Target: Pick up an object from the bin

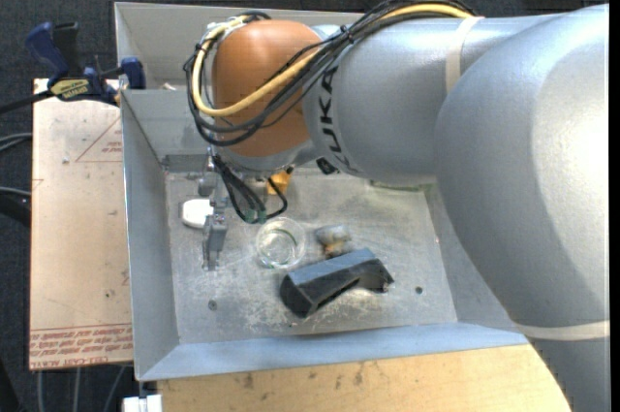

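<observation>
1. The small white chunk [197, 212] is sitting on the bin floor near the left wall. The gripper [210, 250] is hanging just beside it, tip down close to the floor.
2. Honestly can't tell if the gripper is open or closed. I'm reading this as the reach-in step, with no grasp made yet.
3. Next move is probably calling for centring on that white chunk, then closing and lifting.
4. Further right, a clear round cup [278, 242], a small tan lump [334, 237] and a dark grey wedge [334, 282] are lying apart in the grey bin [155, 236].
</observation>
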Tool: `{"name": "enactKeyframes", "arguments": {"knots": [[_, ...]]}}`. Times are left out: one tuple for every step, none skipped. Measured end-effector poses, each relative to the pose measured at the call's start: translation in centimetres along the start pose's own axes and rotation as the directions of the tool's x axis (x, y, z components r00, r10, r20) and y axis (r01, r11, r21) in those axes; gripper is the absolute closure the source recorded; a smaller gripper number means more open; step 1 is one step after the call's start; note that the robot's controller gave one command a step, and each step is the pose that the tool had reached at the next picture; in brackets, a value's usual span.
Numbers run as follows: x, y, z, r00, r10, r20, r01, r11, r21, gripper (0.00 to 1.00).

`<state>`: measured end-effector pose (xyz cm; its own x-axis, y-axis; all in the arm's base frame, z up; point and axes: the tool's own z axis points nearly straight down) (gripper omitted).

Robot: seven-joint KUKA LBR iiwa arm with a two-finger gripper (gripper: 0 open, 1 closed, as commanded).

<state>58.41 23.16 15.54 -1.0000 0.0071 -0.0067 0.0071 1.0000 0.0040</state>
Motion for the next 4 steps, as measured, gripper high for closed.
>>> {"name": "enactKeyframes", "arguments": {"knots": [[-2.8, -1.4, 7.8, 0.998, -0.054, 0.011, 0.054, 0.999, -0.005, 0.0], [-2.1, -1.4, 7.3, 0.998, -0.056, -0.002, 0.056, 0.998, 0.001, 0.0], [-2.0, -1.4, 8.0, 0.999, 0.034, -0.001, -0.034, 0.999, 0.0, 0.0], [-1.1, -0.7, 8.1, 0.999, -0.045, 0.007, 0.045, 0.999, -0.001, 1.0]]}}
